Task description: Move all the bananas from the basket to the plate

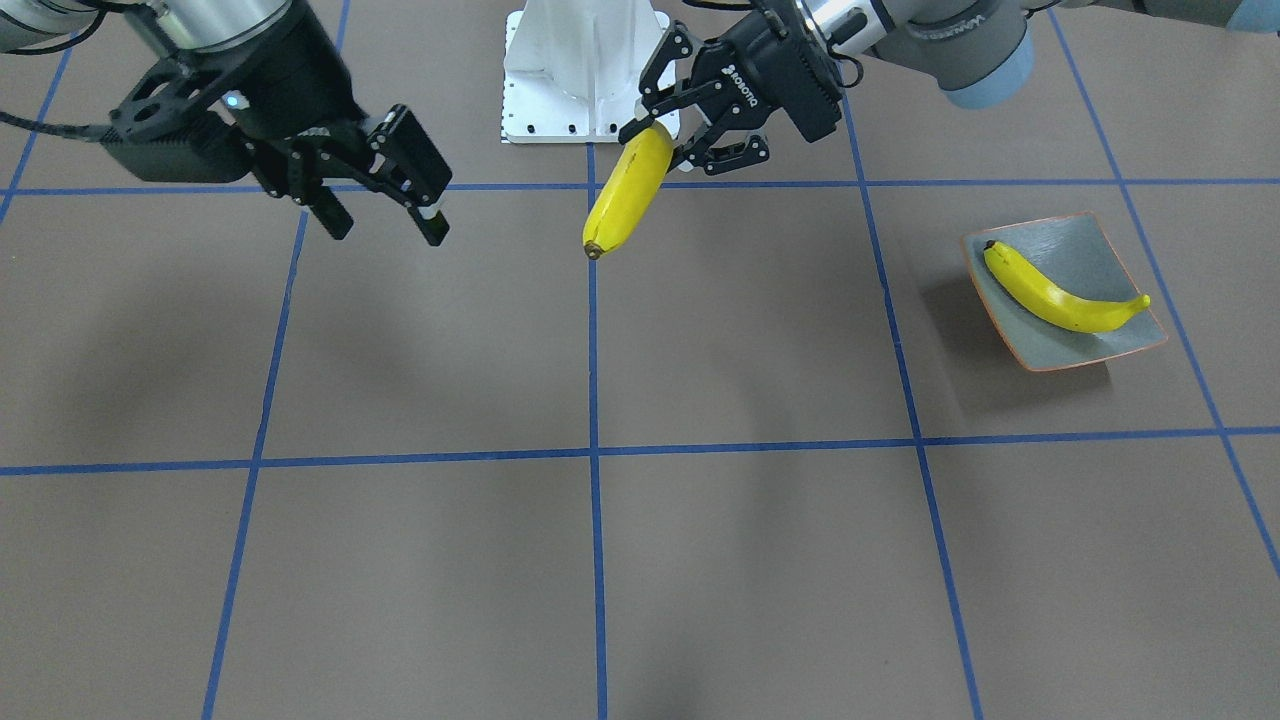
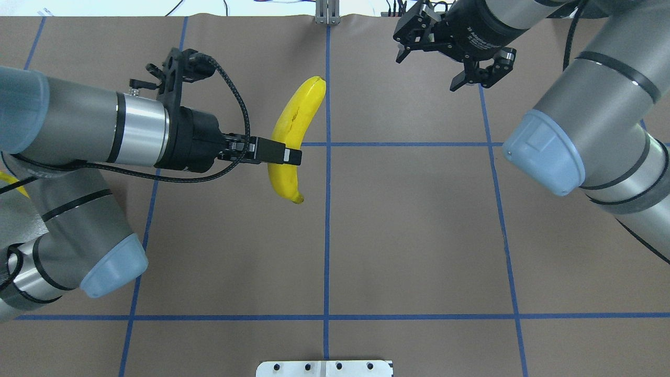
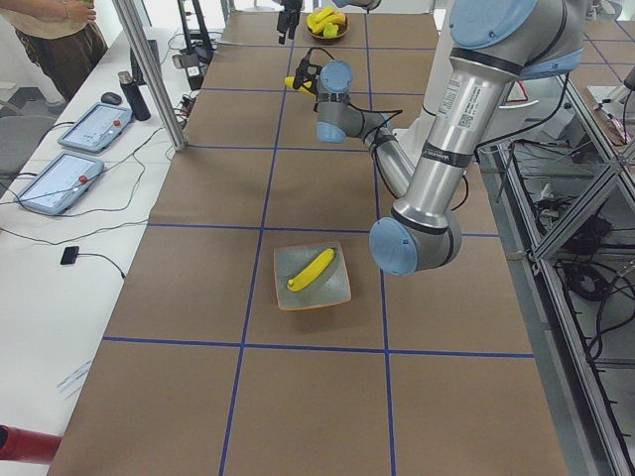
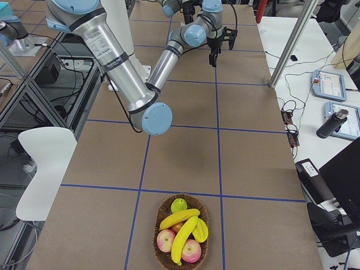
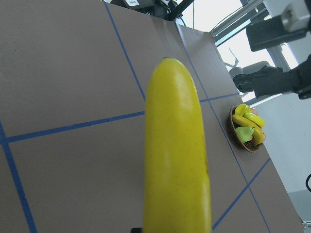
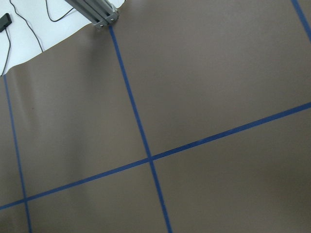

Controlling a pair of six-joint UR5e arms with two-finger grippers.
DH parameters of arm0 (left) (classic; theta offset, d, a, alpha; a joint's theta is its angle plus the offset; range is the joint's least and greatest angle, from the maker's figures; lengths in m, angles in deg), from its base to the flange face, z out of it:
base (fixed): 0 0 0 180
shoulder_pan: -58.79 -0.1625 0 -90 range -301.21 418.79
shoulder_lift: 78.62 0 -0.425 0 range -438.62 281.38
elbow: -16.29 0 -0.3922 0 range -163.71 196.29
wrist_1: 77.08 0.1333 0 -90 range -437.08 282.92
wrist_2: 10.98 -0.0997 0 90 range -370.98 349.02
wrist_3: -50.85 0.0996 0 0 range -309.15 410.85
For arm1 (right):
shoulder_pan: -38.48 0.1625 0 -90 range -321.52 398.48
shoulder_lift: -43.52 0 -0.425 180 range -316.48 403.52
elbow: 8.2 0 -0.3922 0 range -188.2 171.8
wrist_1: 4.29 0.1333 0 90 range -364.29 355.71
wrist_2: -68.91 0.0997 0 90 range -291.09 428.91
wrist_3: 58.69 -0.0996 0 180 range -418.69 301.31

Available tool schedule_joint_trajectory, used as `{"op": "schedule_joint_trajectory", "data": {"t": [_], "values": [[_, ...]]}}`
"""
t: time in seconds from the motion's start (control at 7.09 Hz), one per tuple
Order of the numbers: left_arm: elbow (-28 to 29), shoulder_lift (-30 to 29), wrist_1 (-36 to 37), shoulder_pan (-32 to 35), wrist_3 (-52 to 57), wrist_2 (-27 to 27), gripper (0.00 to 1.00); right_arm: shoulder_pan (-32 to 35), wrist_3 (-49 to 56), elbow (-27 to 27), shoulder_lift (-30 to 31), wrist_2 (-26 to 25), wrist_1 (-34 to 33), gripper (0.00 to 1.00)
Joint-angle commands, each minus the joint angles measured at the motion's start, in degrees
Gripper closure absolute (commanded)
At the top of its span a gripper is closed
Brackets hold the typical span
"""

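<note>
Overhead exterior coverage shows 1 banana [image 2: 294,123] pinched between the jaws of the left gripper [image 2: 285,155], beside the table's [image 1: 750,330] central blue tape line [image 2: 327,220]. In the front-facing view this banana is seen tilted, its dark tip lowest, and well apart from the plate [image 1: 1090,250]. On that grey-green, orange-rimmed plate 1 other banana [image 1: 1060,297] is laid diagonally. The right gripper [image 1: 388,228] is held over the opposite side of the table with its jaws spread and nothing between them; mostly brown paper and blue lines are recorded by its wrist camera. At the table's far right end, the wicker basket [image 4: 157,247] is seen to contain more bananas [image 4: 183,230], 2 red apples [image 4: 167,241] and 1 green fruit [image 4: 179,203].
</note>
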Motion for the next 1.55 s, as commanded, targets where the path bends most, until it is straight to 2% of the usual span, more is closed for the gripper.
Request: {"op": "schedule_joint_trajectory", "data": {"t": [0.0, 0.28, 0.56, 0.71, 0.99, 1.41], "values": [[-5.0, 12.4, -0.7, 0.5, -6.1, -0.3, 1.00, 5.3, 16.1, -2.4, 6.8, 0.2, -0.2, 0.00], [-5.1, 16.0, -0.8, 3.9, -24.8, -0.6, 1.00, 10.9, 31.1, -2.8, 13.6, 1.8, -0.2, 0.00], [-4.7, 25.2, -0.8, 7.9, -29.3, -0.3, 1.00, 17.8, 47.1, -5.1, 18.8, 5.2, 0.0, 0.00], [-4.5, 30.1, -0.8, 8.5, -30.0, -0.5, 1.00, 20.8, 54.2, -6.2, 21.0, 5.2, 0.2, 0.00], [-3.0, 34.1, -0.6, 10.4, -34.3, -0.2, 1.00, 26.2, 66.7, -8.6, 23.8, 6.1, 0.2, 0.00], [1.4, 36.2, -0.7, 11.8, -33.2, -0.6, 1.00, 27.2, 68.4, -9.4, 24.3, 7.2, 0.3, 0.00]]}}
